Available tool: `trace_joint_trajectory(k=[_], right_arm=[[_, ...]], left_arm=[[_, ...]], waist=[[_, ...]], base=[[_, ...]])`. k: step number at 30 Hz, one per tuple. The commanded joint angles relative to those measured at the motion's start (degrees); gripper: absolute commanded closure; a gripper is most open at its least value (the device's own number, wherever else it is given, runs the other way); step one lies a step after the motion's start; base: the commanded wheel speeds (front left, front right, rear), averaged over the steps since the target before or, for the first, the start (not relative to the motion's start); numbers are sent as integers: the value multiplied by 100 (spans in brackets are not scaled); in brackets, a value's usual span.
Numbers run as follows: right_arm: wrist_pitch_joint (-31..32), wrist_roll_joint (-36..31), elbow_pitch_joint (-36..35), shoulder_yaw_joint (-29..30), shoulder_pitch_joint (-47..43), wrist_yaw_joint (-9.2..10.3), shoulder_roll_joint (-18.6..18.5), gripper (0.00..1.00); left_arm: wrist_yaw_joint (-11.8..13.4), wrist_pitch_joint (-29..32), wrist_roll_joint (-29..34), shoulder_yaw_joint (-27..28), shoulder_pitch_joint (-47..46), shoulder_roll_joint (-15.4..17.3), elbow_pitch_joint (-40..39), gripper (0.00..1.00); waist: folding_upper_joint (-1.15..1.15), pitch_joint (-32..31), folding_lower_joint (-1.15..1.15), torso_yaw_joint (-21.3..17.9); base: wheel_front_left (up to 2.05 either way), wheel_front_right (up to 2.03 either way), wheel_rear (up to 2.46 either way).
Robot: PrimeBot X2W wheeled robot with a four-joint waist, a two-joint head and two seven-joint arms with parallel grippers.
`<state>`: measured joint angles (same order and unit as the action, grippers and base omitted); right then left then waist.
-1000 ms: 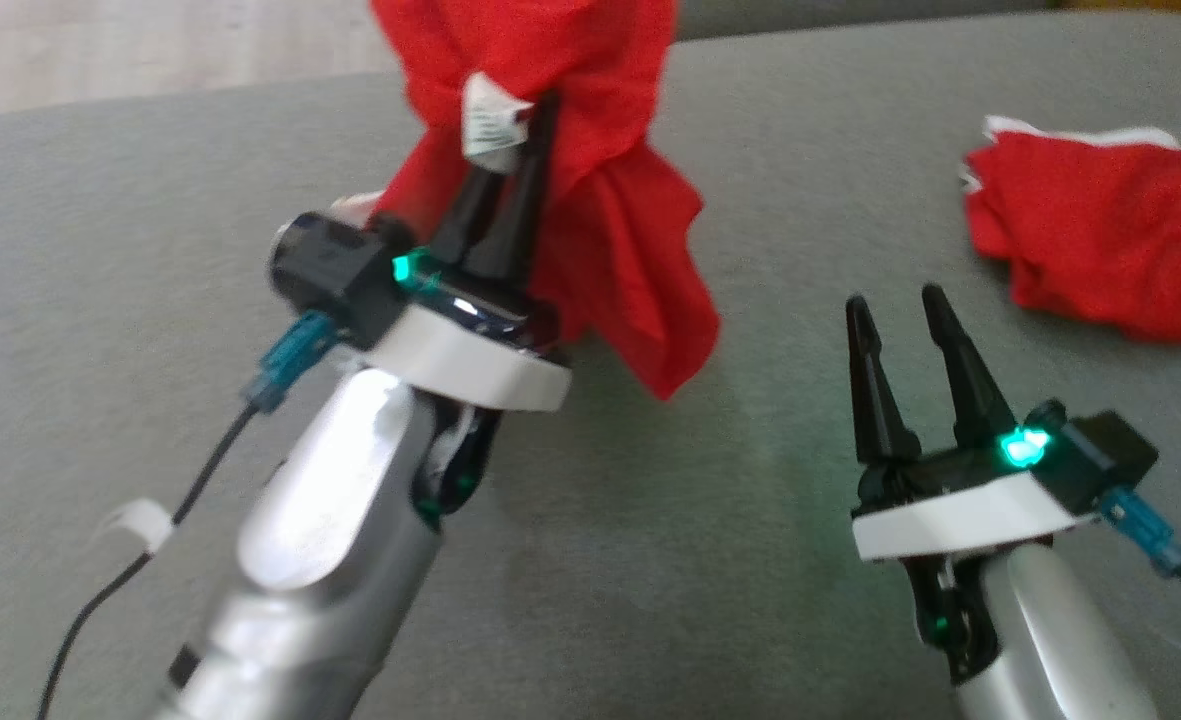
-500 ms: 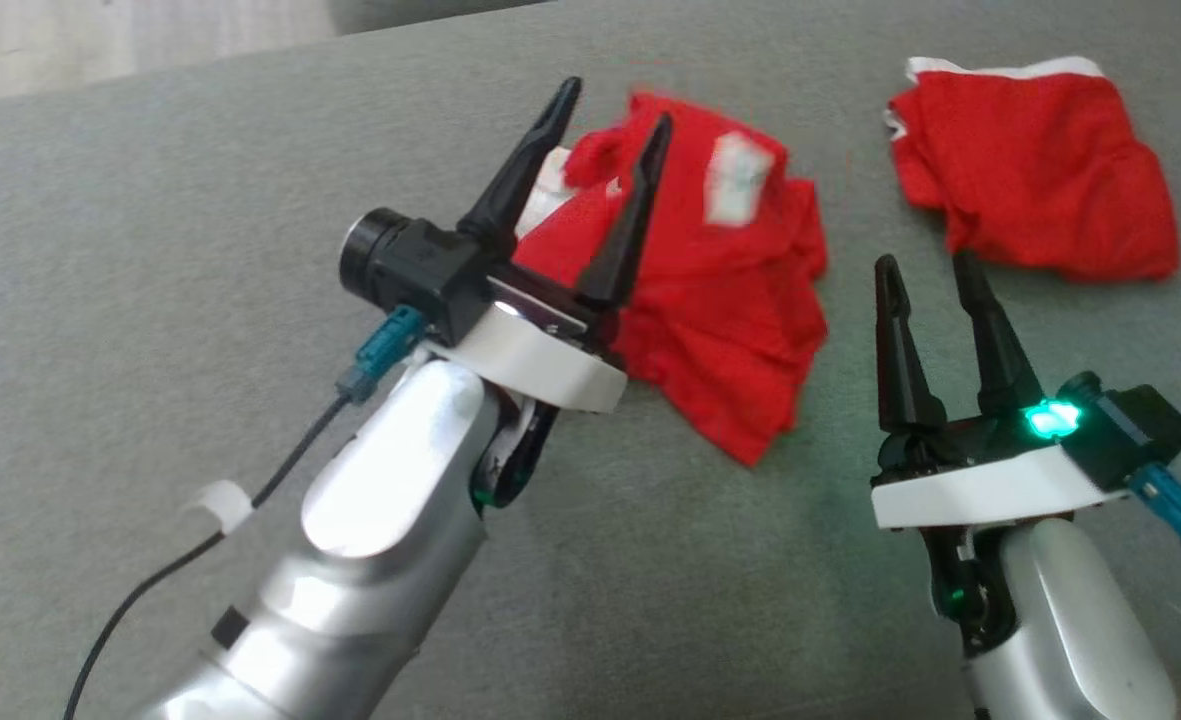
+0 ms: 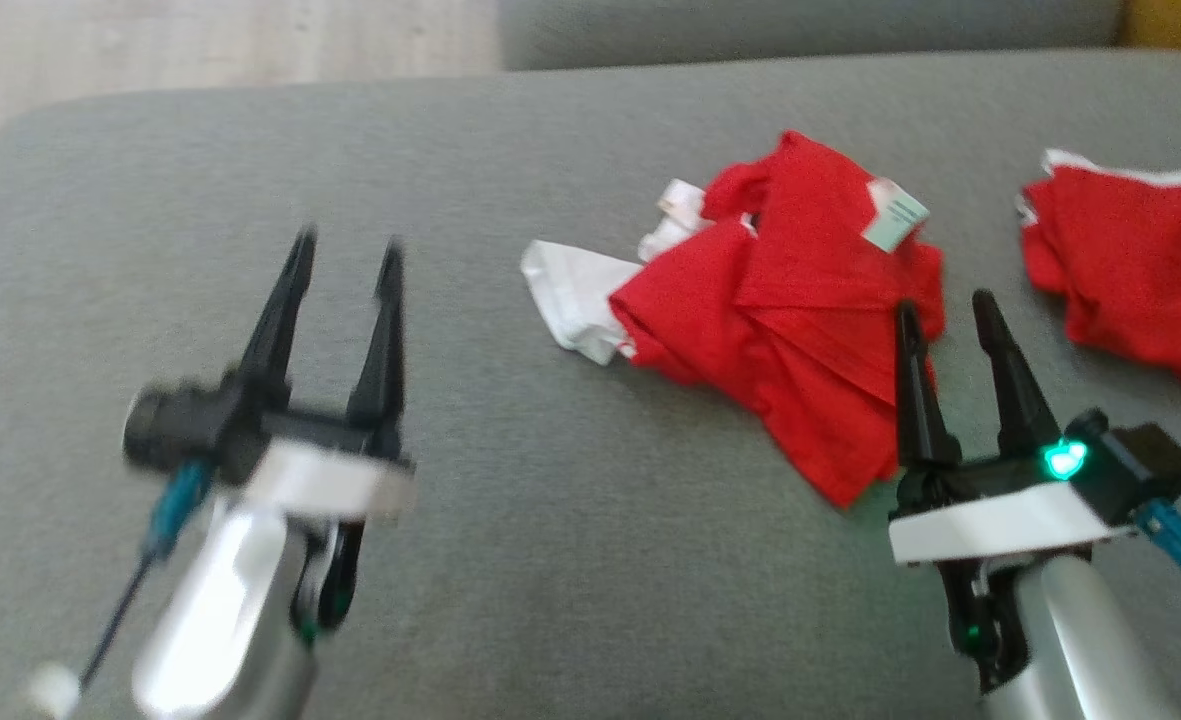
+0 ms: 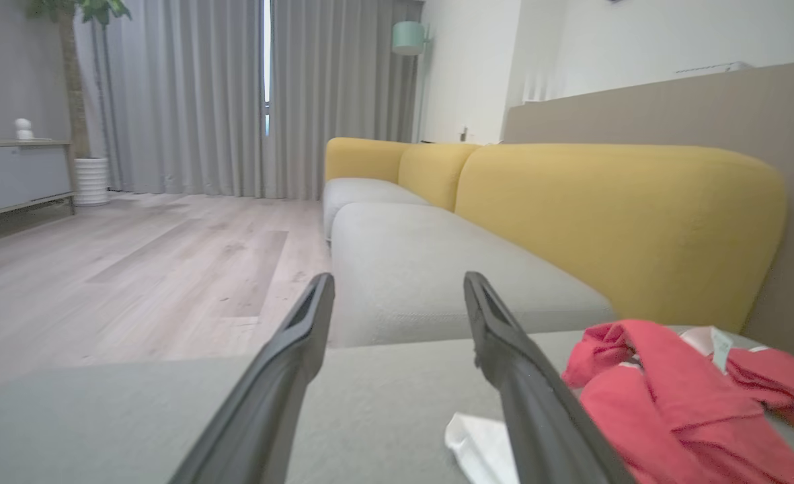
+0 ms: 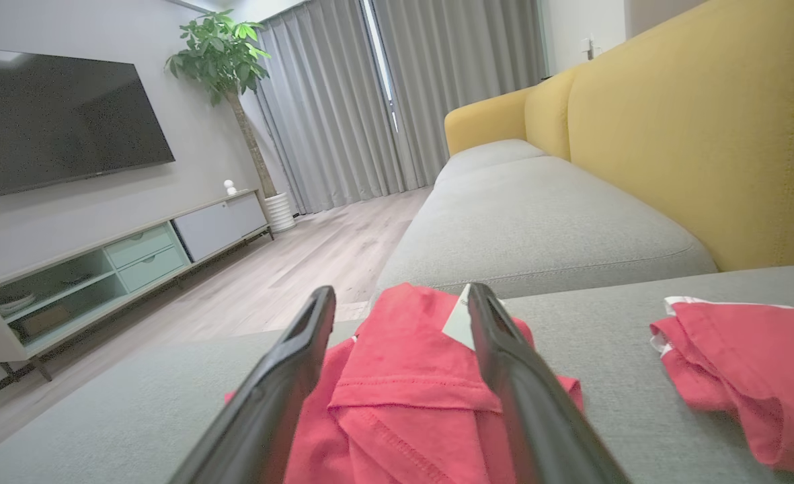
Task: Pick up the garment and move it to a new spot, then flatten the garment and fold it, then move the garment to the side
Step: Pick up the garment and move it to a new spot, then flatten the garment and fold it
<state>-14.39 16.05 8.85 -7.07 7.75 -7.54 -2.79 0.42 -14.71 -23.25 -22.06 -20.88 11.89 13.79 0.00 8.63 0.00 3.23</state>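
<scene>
- The crumpled red cloth garment (image 3: 800,320) lies in a loose heap on the flat grey fabric sofa seat (image 3: 550,580). It sits right of the middle in the head view, and neither gripper holds it.
- A white band of trim (image 3: 570,290) spills from the heap's left edge onto the seat. A small pale rectangular label (image 3: 895,215) sticks up near its top right.
- The left gripper (image 3: 347,242) hovers over bare cushion well to the left of the garment. Its two long dark fingers are spread wide with nothing between them, and it is blurred in the head view.
- In the left wrist view the red heap shows at the lower right, past the right-hand finger.
- The right gripper (image 3: 945,305) is at the garment's near right edge, jaws released and empty. In the right wrist view the red cloth lies between and beyond its fingers; whether they touch it cannot be told.
- A second red cloth garment with a white hem (image 3: 1140,270) lies farther right on the same seat, apart from the first.
- A mustard-yellow upholstered backrest (image 5: 692,134) rises behind the seat. A pale wooden floor (image 4: 134,269) and long grey curtains (image 5: 343,101) lie beyond.
</scene>
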Motion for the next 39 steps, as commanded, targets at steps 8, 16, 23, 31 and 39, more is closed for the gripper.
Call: trace_joint_trajectory(k=[8,16,23,31,39], right_arm=[[-61,-51,-12,-130,-131,5,-9,0],[2,-307,276,-42,-56,5,-9,0],[431,-948,900,127,546,5,-9,0],[829,-2200,2017,429,1329,5,-9,0],[666,-2588,2604,743,1727,5,-9,100]], left_arm=[[-22,-29,219,807,1165,-204,-602,0],[-298,-29,572,1107,1354,-614,-734,0],[-483,-29,743,1144,1266,-779,-649,0],[-593,-29,771,1059,1159,-878,-534,0],[-613,-29,745,1065,1164,-897,-499,0]], waist=[[0,-304,0,449],[0,-270,0,656],[0,-71,0,842],[0,95,0,1119],[0,115,0,1213]], base=[[0,0,0],[0,0,0],[0,0,0],[0,0,0],[0,0,0]])
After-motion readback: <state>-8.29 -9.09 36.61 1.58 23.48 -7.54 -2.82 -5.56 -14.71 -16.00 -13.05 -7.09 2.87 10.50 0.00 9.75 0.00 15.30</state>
